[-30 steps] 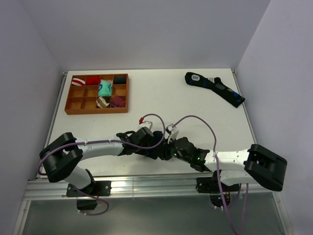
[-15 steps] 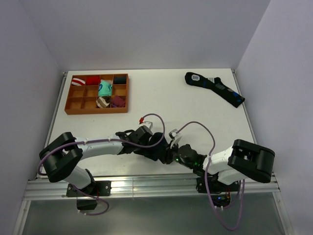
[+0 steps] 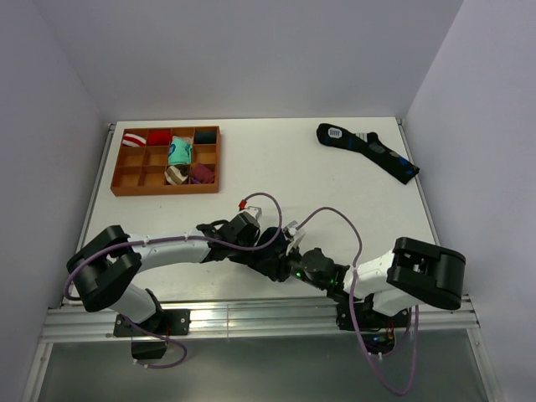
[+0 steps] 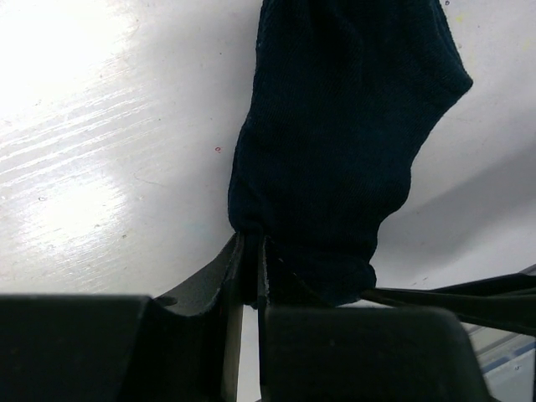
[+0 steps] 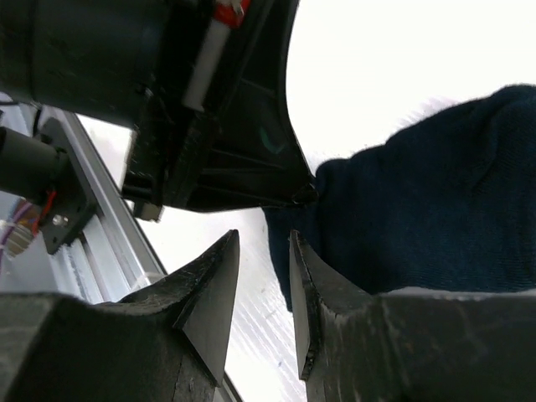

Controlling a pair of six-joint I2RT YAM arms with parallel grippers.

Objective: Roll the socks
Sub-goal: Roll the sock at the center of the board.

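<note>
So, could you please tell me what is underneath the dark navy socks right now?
Only the white table shows around the socks. The left gripper has its jaws shut on their near edge. Whatever lies beneath the fabric is covered.

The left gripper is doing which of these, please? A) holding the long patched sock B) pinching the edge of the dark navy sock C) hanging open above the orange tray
B: in the left wrist view, the left gripper is shut on the edge of the dark navy sock.
</note>
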